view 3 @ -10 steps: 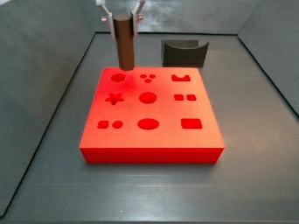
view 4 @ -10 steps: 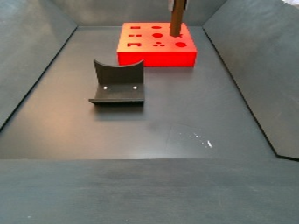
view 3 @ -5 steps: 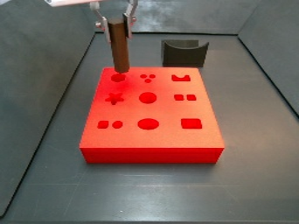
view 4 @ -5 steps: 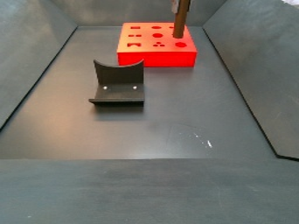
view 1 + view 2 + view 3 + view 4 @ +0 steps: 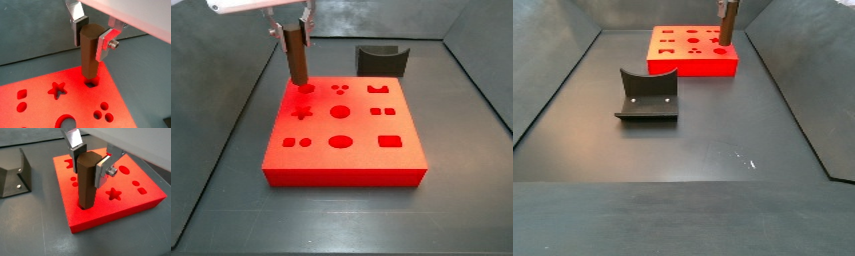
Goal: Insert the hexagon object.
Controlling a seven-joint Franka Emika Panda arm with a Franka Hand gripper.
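The hexagon object [image 5: 88, 55] is a slim dark-brown prism, held upright. My gripper [image 5: 91, 40] is shut on its upper end, one silver finger on each side. Its lower end meets a hole near a corner of the red block [image 5: 77, 97], next to the star-shaped hole; I cannot tell how deep it sits. The other wrist view shows the same grip [image 5: 90, 168] on the prism [image 5: 85, 185] above the block [image 5: 100, 210]. In a side view the prism [image 5: 295, 55] stands at the block's [image 5: 409, 160] far-left corner under the gripper [image 5: 291, 25]. It also shows in the other side view [image 5: 726, 22].
The red block [image 5: 694, 66] has several cut-out holes of different shapes. The black fixture [image 5: 381, 58] stands on the dark floor beyond the block, and shows in a side view [image 5: 647, 95] and a wrist view [image 5: 13, 178]. Grey walls enclose the floor.
The gripper and the prism have shifted left toward the block's far-left corner, and the prism's lower end has come down slightly to the corner hole.
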